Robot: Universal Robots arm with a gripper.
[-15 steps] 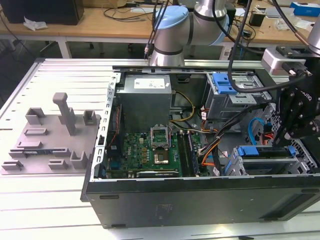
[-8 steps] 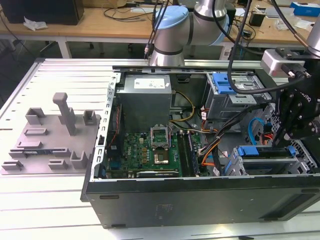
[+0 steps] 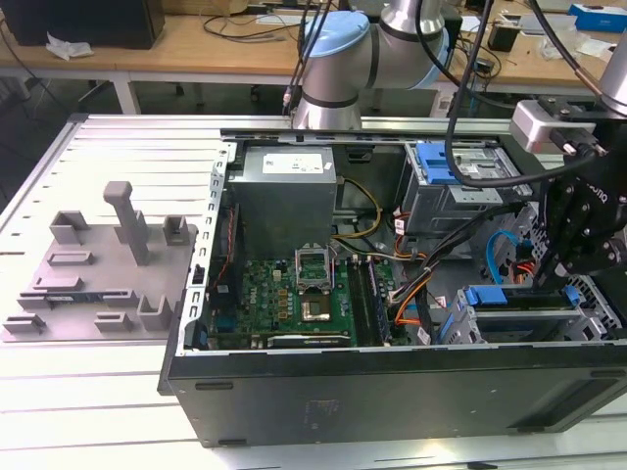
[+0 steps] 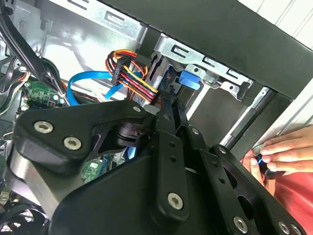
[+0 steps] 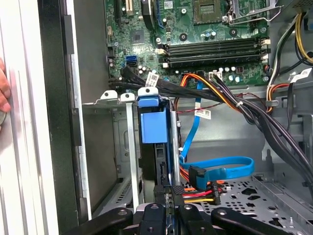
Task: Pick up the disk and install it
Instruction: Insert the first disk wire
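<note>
Computer case (image 3: pixel 392 392): black sheet-metal tower, laid on its side, open face up, on a ribbed aluminium table (image 3: pixel 118 411).

Inside the case, central: green motherboard (image 3: pixel 294 294), flat, studded with sockets and black memory slots.

Inside the case, against its front wall: drive cage (image 5: pixel 128 147), bare stamped steel with thin upright dividers and bent tabs.

The disk (image 5: pixel 151 125): seated on edge in a slot of that cage, inside the case. Glossy blue plastic carrier face with a rounded top tab in the first wrist view; dark slim edge below it; label hidden.

Gripper (image 5: pixel 169 192): black, matte, bolted linkage plates, reaching into the case at the cage. Fingertips drawn close together on the disk's thin near edge, apparently pinching it, though contact is partly hidden by the linkage.

Beside the cage, within the case: flat blue ribbon cable (image 5: pixel 220 166), looped, next to a bundle of red, yellow and black wires.

Outside the case, on the exterior view's left: grey plastic fixture (image 3: pixel 98 274), blocky, with upright posts.

Just outside the case's front wall: a person's hand (image 4: pixel 281 152), fingers curled.
</note>
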